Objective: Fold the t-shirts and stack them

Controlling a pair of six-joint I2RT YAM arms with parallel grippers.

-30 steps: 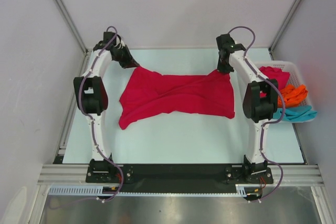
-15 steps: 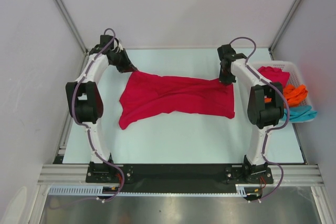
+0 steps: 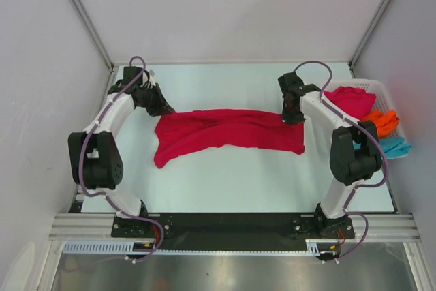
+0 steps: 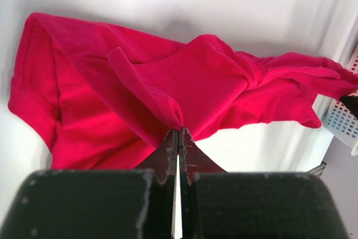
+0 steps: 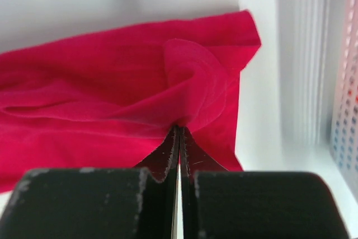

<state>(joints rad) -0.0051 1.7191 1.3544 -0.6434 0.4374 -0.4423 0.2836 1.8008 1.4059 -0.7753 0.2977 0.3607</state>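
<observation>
A crimson red t-shirt lies stretched across the middle of the table, its far edge lifted and drawn toward the near side. My left gripper is shut on the shirt's far left corner. Over at the far right corner, my right gripper is shut on the same cloth. Both wrist views show the fabric pinched into a peak between closed black fingertips. More t-shirts, one red, one orange and one teal, sit in the basket.
A white slatted basket stands at the table's right edge, beside my right arm. Grey walls with metal posts close in the back and both sides. A black rail runs along the near edge.
Both grippers have pulled the shirt's far edge toward the near side. The spread cloth has narrowed into a long band, and both arms' elbows have swung back toward the near edge.
</observation>
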